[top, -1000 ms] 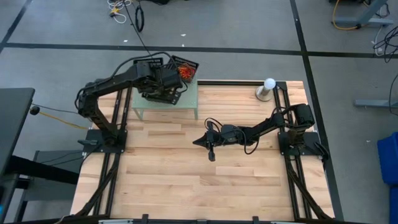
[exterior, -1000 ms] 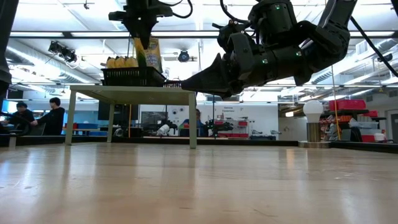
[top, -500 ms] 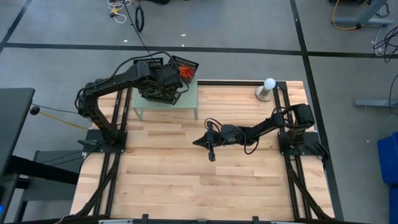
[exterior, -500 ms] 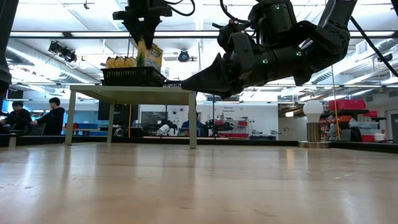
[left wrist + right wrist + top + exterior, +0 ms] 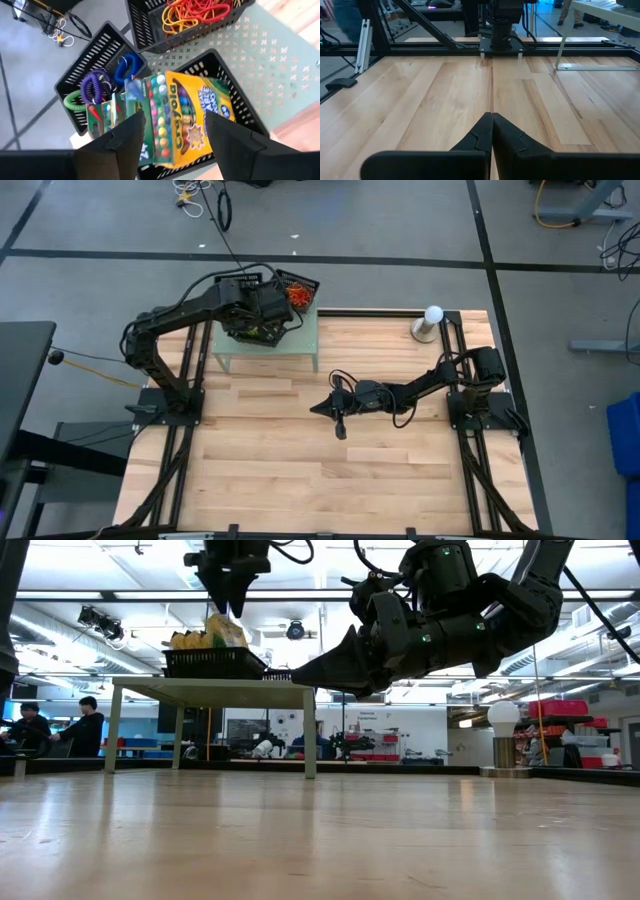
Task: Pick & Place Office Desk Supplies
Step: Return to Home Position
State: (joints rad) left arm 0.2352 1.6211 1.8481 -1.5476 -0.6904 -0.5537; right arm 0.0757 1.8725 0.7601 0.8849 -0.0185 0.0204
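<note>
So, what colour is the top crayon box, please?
The crayon box is yellow with green, clearest in the left wrist view.

Wood desk (image 5: 280,470): small green table (image 5: 306,342) upper left carrying black mesh trays (image 5: 311,282); ball-topped stand (image 5: 428,326) upper right.

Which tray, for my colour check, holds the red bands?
The top-right tray in the high view; the others hold coiled bands and crayon boxes.
</note>
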